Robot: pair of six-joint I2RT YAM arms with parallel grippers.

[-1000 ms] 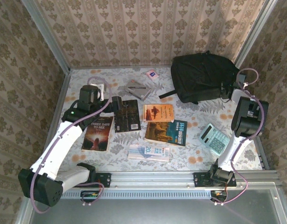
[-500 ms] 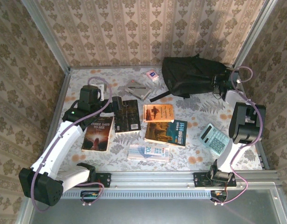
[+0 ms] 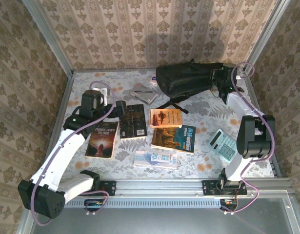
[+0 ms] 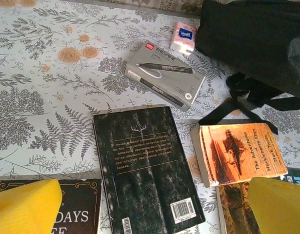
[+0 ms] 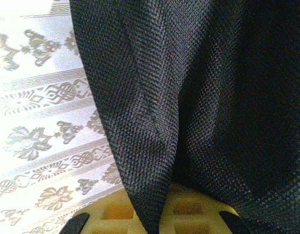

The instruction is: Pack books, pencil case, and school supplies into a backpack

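My right gripper (image 3: 220, 85) is shut on a fold of the black backpack (image 3: 188, 79), holding it raised by the back wall; the fabric (image 5: 189, 97) runs down between my yellow fingers (image 5: 115, 214). My left gripper (image 4: 152, 209) hangs open over the black book (image 4: 145, 165), touching nothing. The orange book (image 4: 242, 153) lies to its right, and the brown-and-teal book (image 3: 174, 138) nearer me. The dark book with the glow (image 3: 103, 139) lies left. A grey pencil case (image 4: 164, 74) with a pen printed on it and a pink-white packet (image 4: 183, 37) sit beside the backpack.
A teal calculator (image 3: 224, 144) lies at the right, close to my right arm. A white-and-blue pack (image 3: 156, 158) rests near the front rail. A loose backpack strap (image 4: 242, 97) trails onto the table towards the orange book. Patterned walls close in the back and sides.
My right gripper has risen and swung left and back, dragging the backpack with it; the bag now stands bunched by the back wall, next to the packet. The left arm has barely moved.
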